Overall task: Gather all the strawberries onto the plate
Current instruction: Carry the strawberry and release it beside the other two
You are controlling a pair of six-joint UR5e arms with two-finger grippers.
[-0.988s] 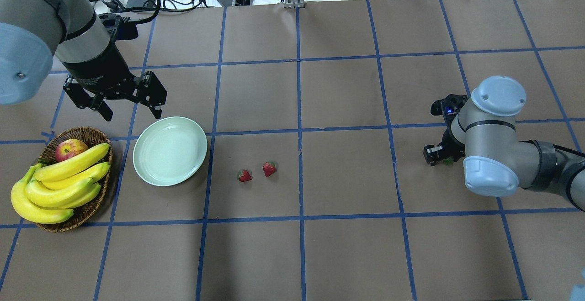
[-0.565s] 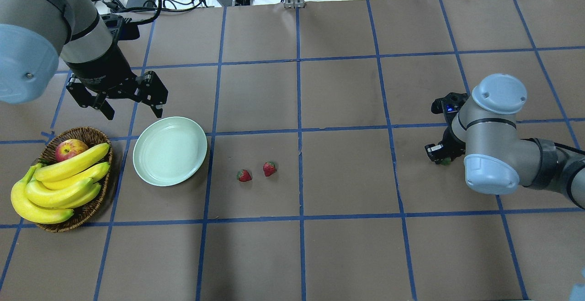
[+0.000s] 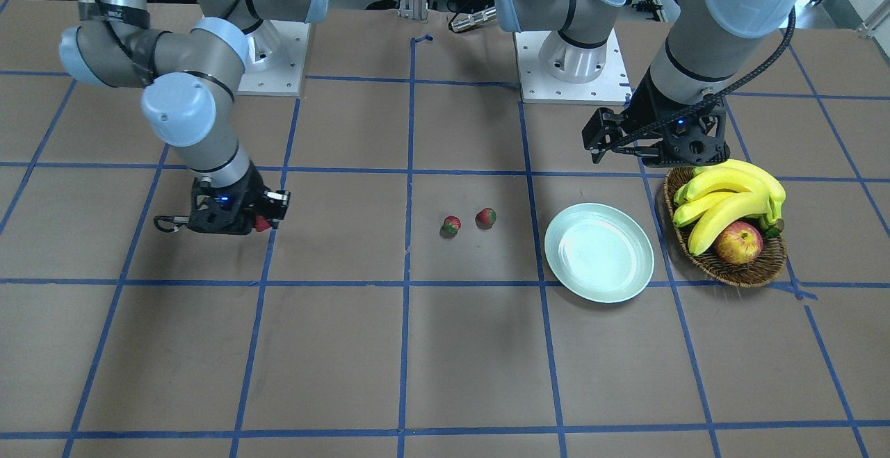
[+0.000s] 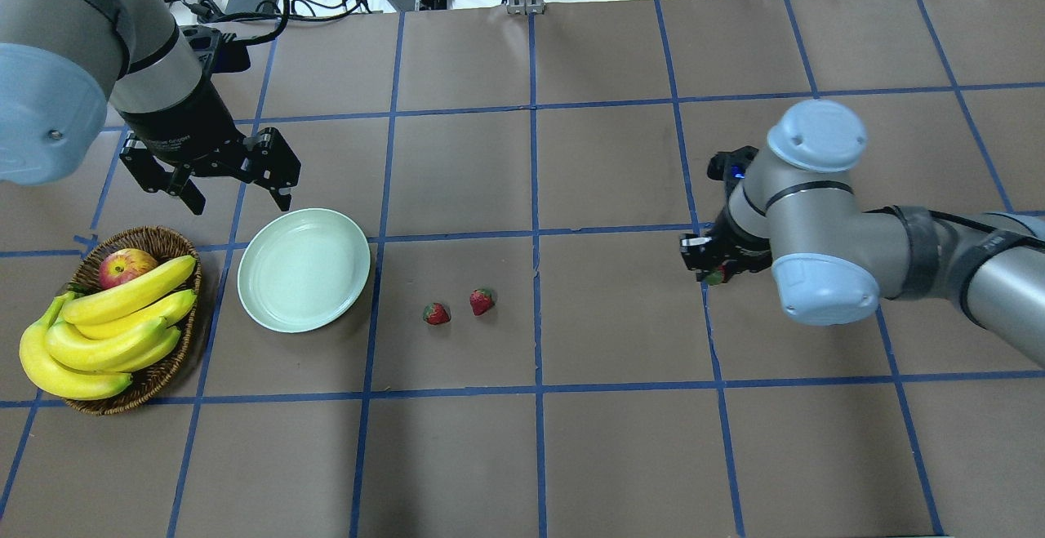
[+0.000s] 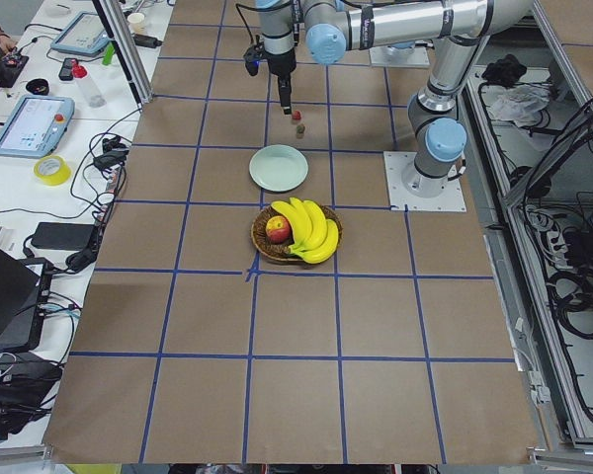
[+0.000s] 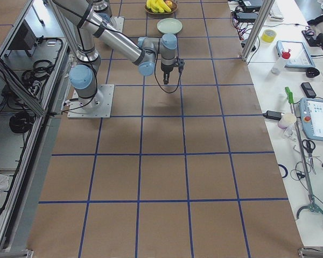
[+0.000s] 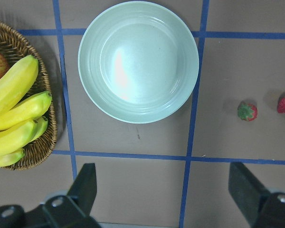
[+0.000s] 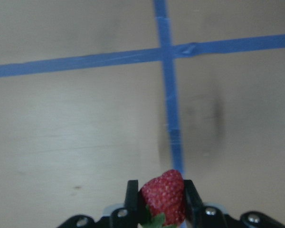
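Your right gripper (image 4: 712,264) pinches one strawberry (image 8: 164,192), well apart from the plate (image 4: 304,269). A jerky carry could shake it loose. Your left gripper (image 4: 238,195) hangs wide open, empty.

We're looking at the brown table (image 4: 604,456), gridded in blue tape: wicker basket (image 4: 135,399), mint plate (image 4: 304,269) just beside it, two strawberries (image 4: 436,313) lying near the plate.

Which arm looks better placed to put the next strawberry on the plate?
Right. The right gripper holds a strawberry above the table; the left gripper hangs open, empty, near the plate.
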